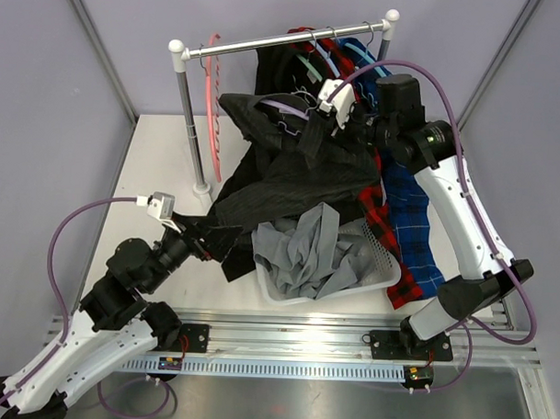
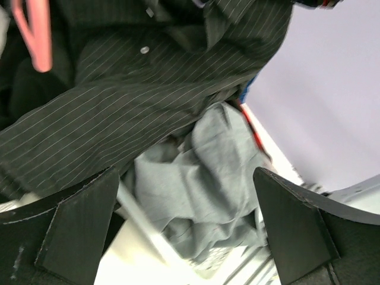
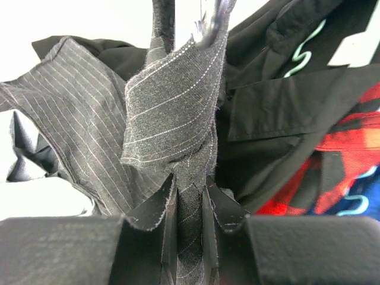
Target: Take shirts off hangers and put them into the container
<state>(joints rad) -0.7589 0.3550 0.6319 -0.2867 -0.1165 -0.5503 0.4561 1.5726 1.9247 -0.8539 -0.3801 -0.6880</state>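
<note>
The right fingers (image 3: 155,208) are nearly closed, pinching a fold of the charcoal pinstriped shirt (image 1: 291,168) between them. The cloth rises from the grip in a twisted band towards a hanger hook that is blurred at the top of the right wrist view. From above, this grip sits high, just under the rail (image 1: 286,42), and the shirt spreads down and to the left from it, with its lower edge draped over the far rim of the basket (image 1: 382,250).

The left fingers (image 2: 77,231) stand wide apart and hold nothing. They sit well above the bench (image 1: 162,169), at the basket's left side, close to the shirt's hanging hem; I cannot tell whether they touch it.

The grey shirt (image 1: 306,252) lies crumpled inside the basket. The red-and-black plaid shirt (image 1: 377,208) and the blue plaid shirt (image 1: 415,228) hang from the rail's right end and trail down beside the basket's right wall. A pink hanger (image 1: 211,97) hangs near the rail's left end, apart from the shirts, and a teal hanger (image 3: 300,50) shows among the dark cloth.
</note>
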